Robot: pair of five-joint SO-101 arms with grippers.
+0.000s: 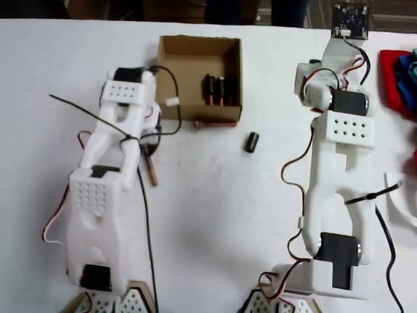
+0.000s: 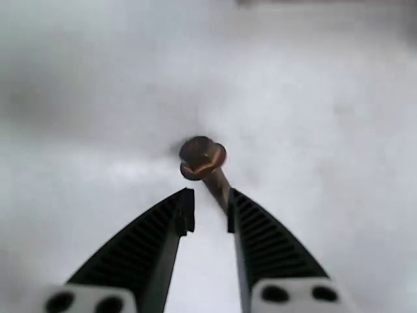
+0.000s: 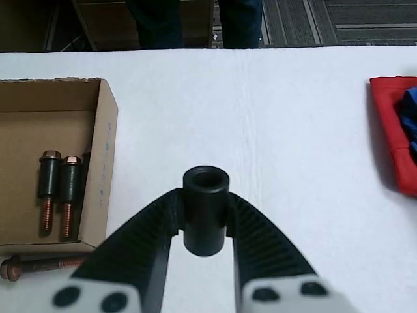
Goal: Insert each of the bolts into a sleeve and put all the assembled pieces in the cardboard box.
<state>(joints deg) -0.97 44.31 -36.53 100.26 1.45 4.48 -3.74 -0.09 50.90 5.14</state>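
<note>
Bolt (image 2: 202, 156) looks stiff, smooth and light, best pinched mid-shank; whether the left tool (image 2: 210, 210) grips it I cannot tell, while the right tool (image 3: 204, 218) clamps a sleeve (image 3: 206, 192).

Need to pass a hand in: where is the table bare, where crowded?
Bare: the table between the left arm and right arm, nearer than the sleeve. Crowded: in front of the cardboard box, where a bolt lies; two assembled pieces sit in its right side.

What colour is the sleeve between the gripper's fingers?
The sleeve is black; right wrist view shows it best.
</note>
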